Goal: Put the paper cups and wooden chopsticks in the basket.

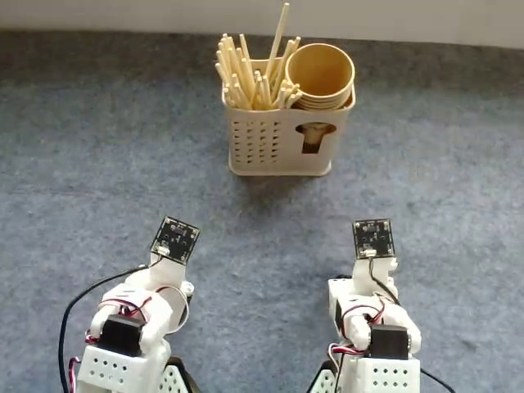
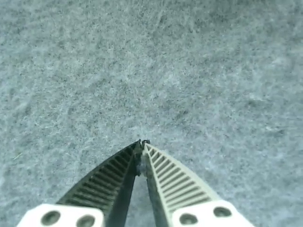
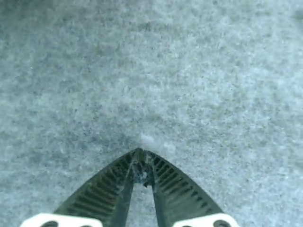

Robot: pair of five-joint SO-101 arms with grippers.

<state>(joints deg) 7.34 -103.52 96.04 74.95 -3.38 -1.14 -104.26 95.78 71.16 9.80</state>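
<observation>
Both sit pressed together, empty, over the bench [image 1: 98,147]: left end effector [image 2: 142,144], right end effector [image 3: 138,152]; paper cups [image 1: 323,78] and wooden chopsticks [image 1: 246,78] stand in the basket [image 1: 270,143]; cups likely light, crushable, take the rim; chopsticks stiff, slim, pinch mid-length.

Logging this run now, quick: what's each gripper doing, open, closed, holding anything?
Left gripper: closed, holding nothing.
Right gripper: closed, holding nothing.
</observation>
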